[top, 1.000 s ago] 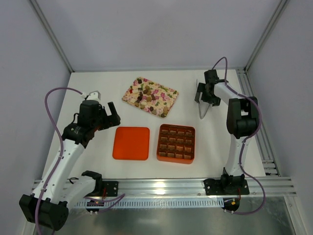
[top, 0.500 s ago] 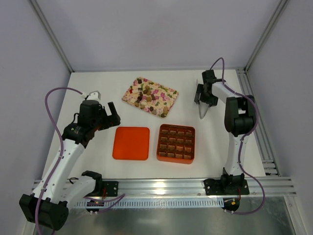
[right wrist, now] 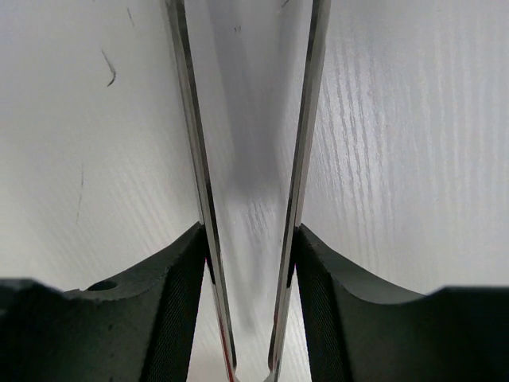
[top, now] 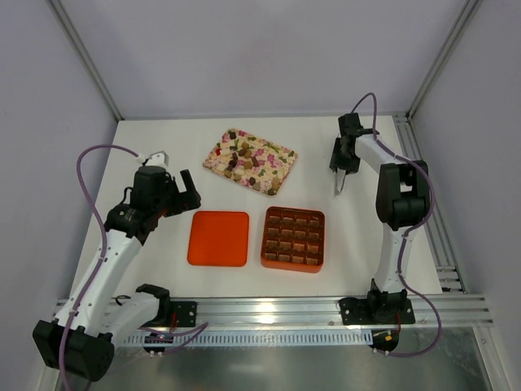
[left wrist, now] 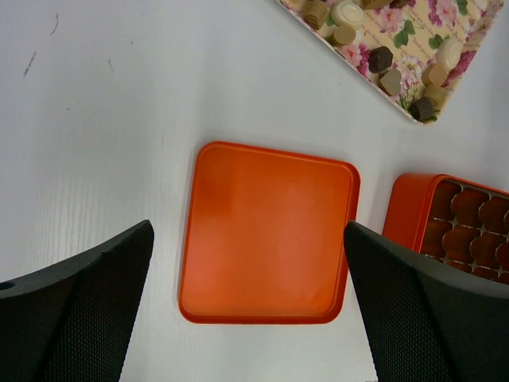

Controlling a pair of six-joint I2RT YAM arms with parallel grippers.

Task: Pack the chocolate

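Chocolate [top: 244, 160] lies loose on the flowered tray [top: 279, 155], well apart from the right gripper [right wrist: 248, 239]. Its jaws pinch both arms of the tweezers [right wrist: 304, 135] lying on the table [top: 163, 147]. A gentle squeeze, tips left parted, would suit the lift. The orange box [top: 264, 236] looks empty.

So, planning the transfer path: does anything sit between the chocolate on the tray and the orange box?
Nothing visible does: only table lies between the chocolate and the orange box, whose lid lies off beside it.
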